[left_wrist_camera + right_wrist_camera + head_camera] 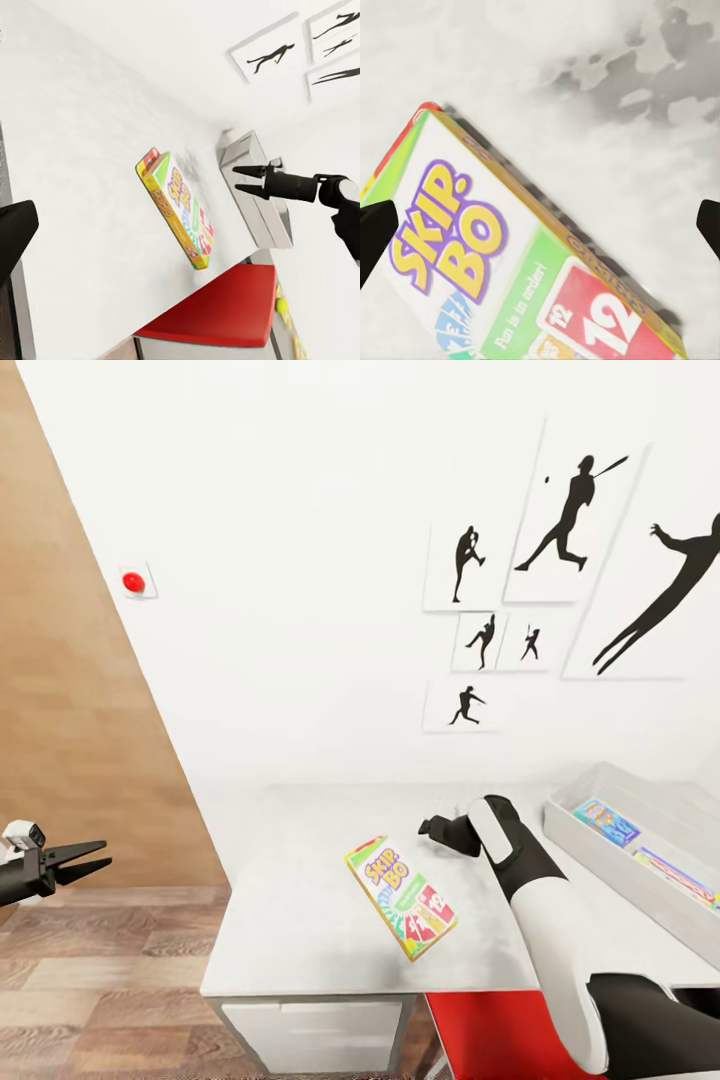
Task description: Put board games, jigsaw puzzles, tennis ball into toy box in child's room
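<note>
A yellow, red and green Skip-Bo board game lies flat on the table, near its front edge. My right gripper hovers just behind and above it, open and empty. In the right wrist view the game box lies below and between the two spread fingertips. The left wrist view has the same box, the open right gripper and the toy box. The grey toy box stands on the right of the table, with two colourful flat items inside. My left gripper is open over the floor, far left.
A red chair is tucked under the table's front edge beside my right arm. White drawers sit beneath the table's left end. Black athlete pictures hang on the white wall. A small yellow-green ball lies past the chair.
</note>
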{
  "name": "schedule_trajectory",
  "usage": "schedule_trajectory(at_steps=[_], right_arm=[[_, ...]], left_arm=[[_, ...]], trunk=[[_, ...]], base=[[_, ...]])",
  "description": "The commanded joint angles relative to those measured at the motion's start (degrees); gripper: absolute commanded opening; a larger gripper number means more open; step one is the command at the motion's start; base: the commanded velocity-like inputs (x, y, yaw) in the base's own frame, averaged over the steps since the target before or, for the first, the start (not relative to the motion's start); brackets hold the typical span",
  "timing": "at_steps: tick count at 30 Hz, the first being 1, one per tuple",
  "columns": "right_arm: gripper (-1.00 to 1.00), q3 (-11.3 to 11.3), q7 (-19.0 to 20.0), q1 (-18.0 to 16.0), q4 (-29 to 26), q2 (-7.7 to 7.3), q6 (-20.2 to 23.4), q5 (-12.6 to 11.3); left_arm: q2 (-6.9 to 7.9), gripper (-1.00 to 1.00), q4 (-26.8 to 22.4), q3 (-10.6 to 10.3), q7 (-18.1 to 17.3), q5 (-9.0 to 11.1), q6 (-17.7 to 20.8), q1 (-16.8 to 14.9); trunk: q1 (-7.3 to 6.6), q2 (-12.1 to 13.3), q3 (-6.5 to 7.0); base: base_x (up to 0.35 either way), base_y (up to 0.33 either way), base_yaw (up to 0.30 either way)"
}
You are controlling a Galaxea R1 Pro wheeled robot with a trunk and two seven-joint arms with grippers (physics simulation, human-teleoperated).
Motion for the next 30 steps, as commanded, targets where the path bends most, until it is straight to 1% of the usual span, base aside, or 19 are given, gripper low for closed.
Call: schedule_trajectory(at_steps=[1,16,30], right_arm=[[1.00,-0.2,-0.5,0.0,0.0,-0.01,0.2,-0.6],[1.00,-0.2,-0.6,0.5,0.9,-0.25,0.4,-0.6],[1.00,0.2,-0.6,0.7,1.0,0.15,1.3,-0.6]], left_arm=[[0.05,1.00,0.0,-0.3,-0.2,0.2,0.6,-0.1],[0.05,1.00,0.1,-0.3,-0.2,0.2,0.6,-0.1],[-0.02,1.00,0.0,-0.4,-0.2,0.2,0.6,-0.1]], trunk=[[0.03,-0.1,-0.22],[0.03,-0.1,-1.64],[0.03,-0.1,-2.97]], base=[[0.000,0.000,0.000],[0.000,0.000,0.000],[0.000,0.000,0.000]])
